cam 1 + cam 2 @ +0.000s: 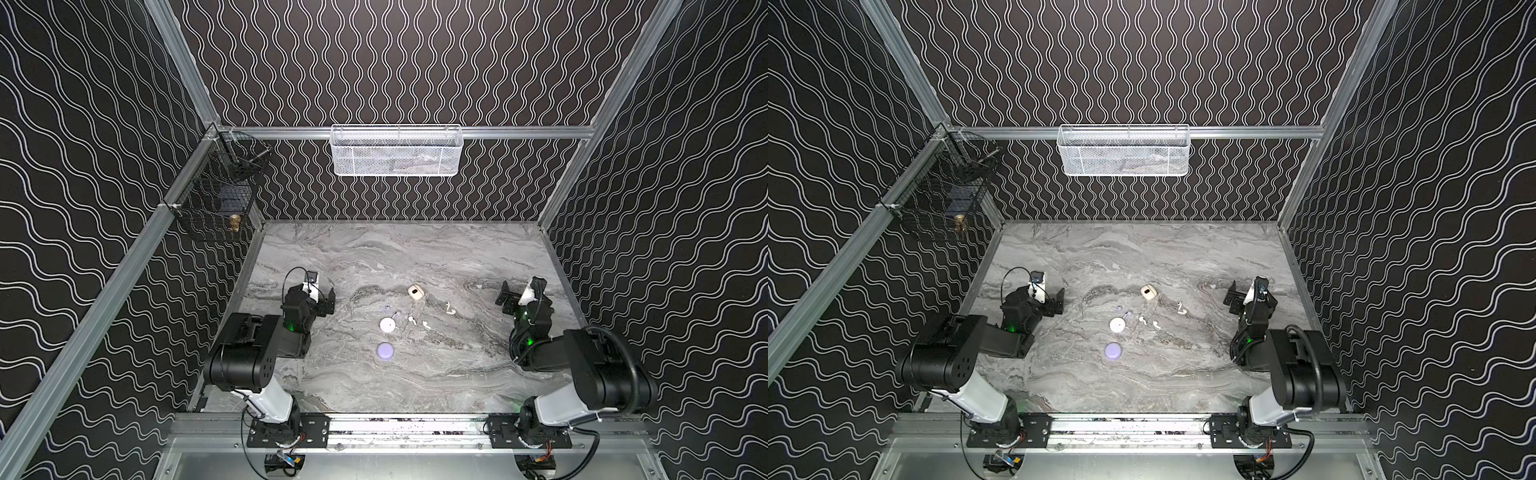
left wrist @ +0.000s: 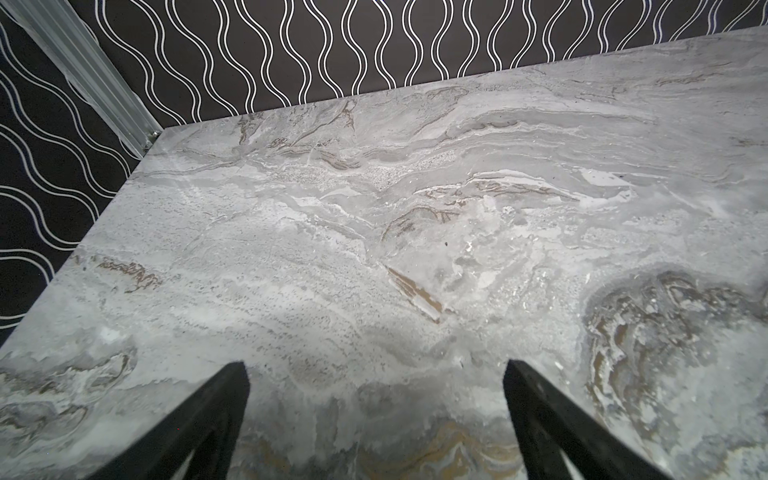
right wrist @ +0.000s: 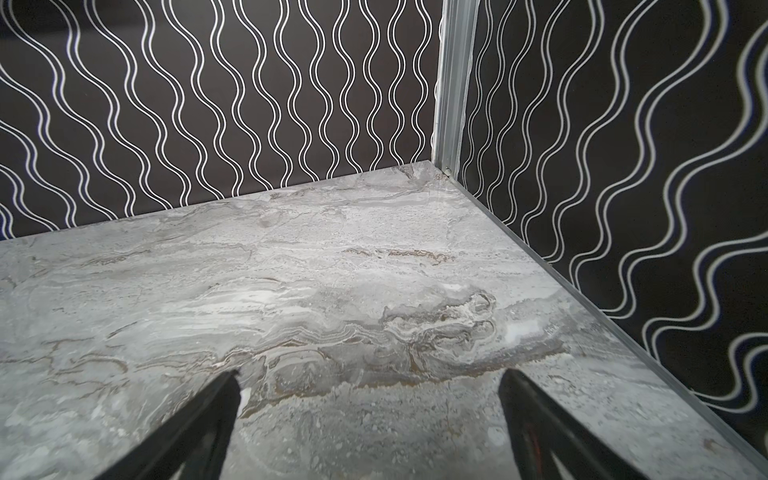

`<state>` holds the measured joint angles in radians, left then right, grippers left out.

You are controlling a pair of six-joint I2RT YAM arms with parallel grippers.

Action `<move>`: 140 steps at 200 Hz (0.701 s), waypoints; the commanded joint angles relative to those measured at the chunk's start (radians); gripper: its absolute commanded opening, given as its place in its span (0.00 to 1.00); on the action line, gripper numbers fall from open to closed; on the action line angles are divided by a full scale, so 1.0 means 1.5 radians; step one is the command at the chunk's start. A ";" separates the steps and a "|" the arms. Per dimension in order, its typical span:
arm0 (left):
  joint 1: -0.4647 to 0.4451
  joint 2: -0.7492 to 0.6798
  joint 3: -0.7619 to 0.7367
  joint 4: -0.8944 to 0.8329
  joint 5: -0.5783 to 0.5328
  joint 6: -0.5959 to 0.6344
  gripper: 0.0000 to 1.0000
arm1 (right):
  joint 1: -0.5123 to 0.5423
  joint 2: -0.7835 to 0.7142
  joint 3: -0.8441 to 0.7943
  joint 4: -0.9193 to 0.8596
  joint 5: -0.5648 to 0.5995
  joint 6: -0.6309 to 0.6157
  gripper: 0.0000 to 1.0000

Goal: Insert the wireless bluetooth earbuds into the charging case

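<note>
The jaws of the left gripper [image 2: 376, 365] are spread wide, with nothing but the bare table [image 2: 374, 228] between them. The same is seen of the right gripper [image 3: 370, 374], and nothing is held by either. In both top views the two are parked low at nine and three o'clock of the table, presumably so that the middle is left unobstructed for a first reach.

Between them the task's things are scattered. Taken from the white charging case [image 1: 387, 324], the lavender charging case [image 1: 385, 350] is found at six o'clock. Two white earbuds [image 1: 411, 319] lie near it at three o'clock and two lavender earbuds [image 1: 386, 308] close by at twelve. The cream charging case [image 1: 414, 291] is at one o'clock, and a cream earbud [image 1: 450, 308] lies farther off at two. Every earbud is loose on the table; none is seated. Earbuds come in the same colours as the cases, so matching by colour is probably intended. Whether the lids are open cannot be told.
</note>
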<state>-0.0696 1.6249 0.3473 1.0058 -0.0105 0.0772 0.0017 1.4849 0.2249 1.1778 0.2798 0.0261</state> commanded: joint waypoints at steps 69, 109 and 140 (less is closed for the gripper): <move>-0.017 -0.371 0.151 -0.472 0.207 -0.212 0.99 | 0.030 -0.317 0.270 -0.752 -0.031 0.385 0.99; -0.014 -0.365 0.138 -0.539 0.070 -0.370 0.99 | 0.183 -0.291 0.312 -0.776 -0.118 0.410 0.99; 0.011 -0.353 0.162 -0.628 0.038 -0.469 0.99 | 0.331 -0.223 0.362 -0.818 -0.123 0.413 0.99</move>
<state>-0.0628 1.1011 0.5755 0.1860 0.1188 -0.4526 0.4084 1.1015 0.7300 0.0341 0.1398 0.6025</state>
